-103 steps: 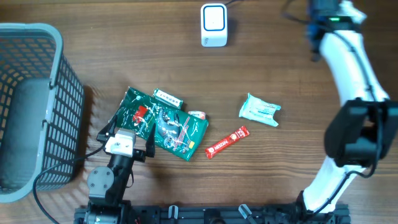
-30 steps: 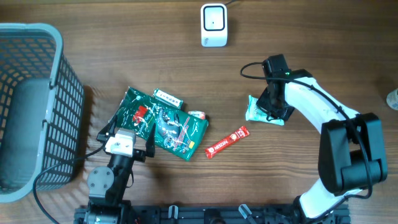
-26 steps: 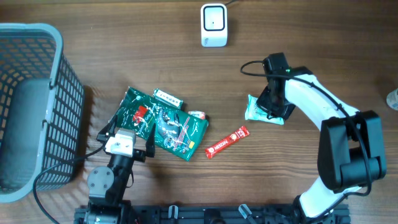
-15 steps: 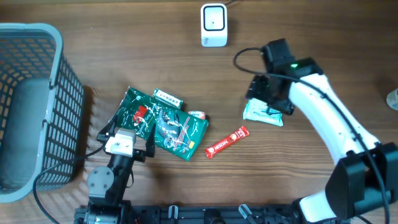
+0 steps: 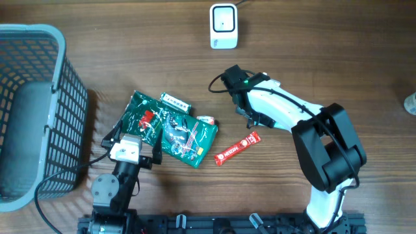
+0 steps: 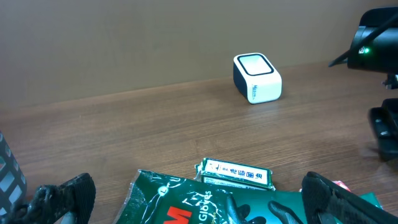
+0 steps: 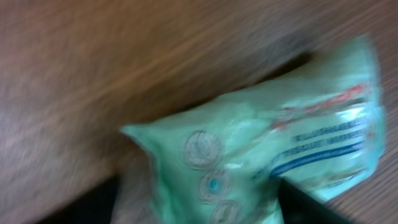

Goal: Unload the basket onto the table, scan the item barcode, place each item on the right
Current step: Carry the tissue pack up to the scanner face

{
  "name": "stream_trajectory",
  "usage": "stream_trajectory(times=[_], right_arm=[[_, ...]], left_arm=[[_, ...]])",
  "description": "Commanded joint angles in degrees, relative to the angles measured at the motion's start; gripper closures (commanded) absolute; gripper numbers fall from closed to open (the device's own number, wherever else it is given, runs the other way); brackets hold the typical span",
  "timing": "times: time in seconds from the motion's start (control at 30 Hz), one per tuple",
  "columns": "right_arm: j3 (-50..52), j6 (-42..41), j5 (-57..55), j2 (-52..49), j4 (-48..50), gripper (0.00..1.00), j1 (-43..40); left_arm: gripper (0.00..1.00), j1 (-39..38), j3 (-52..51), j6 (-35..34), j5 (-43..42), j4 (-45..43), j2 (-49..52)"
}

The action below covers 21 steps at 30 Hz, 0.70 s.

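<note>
Between the fingers of the right gripper (image 5: 249,116) sits the pale green packet (image 7: 261,143), not yet clamped. From overhead the arm hides it, near the white scanner (image 5: 223,25) but apart from it. Left gripper (image 6: 199,199): jaws spread wide, holding nothing. Assessment: the packet is light, soft, crinkly film, probably slippery. Grip a sealed end and leave the printed face exposed.

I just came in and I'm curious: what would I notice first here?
Likely the white arm stretched across the middle of the table, its hand closing around a mint-green packet that fills its wrist view. Then the big grey basket at the left edge, and the shiny green bag near the front.
</note>
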<state>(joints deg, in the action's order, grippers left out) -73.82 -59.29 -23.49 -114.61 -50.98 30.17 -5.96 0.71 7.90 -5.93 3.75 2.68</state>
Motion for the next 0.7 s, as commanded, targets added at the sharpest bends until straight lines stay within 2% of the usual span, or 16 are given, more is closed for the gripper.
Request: stream_trajectory(times=[0.0, 0.1, 0.2, 0.3, 0.43, 0.57, 0.67], right_arm=[[-0.4, 0.7, -6.9, -3.0, -1.3, 0.44, -0.8], [-0.4, 1.4, -8.7, -3.3, -3.5, 0.74, -0.8], [-2.9, 4.8, -7.1, -3.1, -5.9, 0.96, -0.8], [-10.5, 14.9, 2.5, -2.3, -9.0, 0.95, -0.9], [-24.9, 35.3, 30.1, 1.9, -14.5, 0.95, -1.9], [-27.4, 47.1, 54.4, 6.7, -16.2, 0.96, -6.1], [-26.4, 51.0, 65.7, 6.8, -16.6, 0.96, -8.4]], left_arm=[[0.00, -0.3, -0.4, 0.7, -0.7, 0.1, -0.2], [0.00, -0.3, -0.4, 0.7, -0.7, 0.0, -0.2], [0.00, -0.3, -0.4, 0.7, -0.7, 0.0, -0.2], [0.00, -0.3, -0.4, 0.7, -0.7, 0.0, -0.2], [0.00, -0.3, -0.4, 0.7, -0.7, 0.0, -0.2], [0.00, -0.3, -0.4, 0.7, -0.7, 0.0, -0.1], [0.00, -0.3, -0.4, 0.7, -0.7, 0.0, -0.1]])
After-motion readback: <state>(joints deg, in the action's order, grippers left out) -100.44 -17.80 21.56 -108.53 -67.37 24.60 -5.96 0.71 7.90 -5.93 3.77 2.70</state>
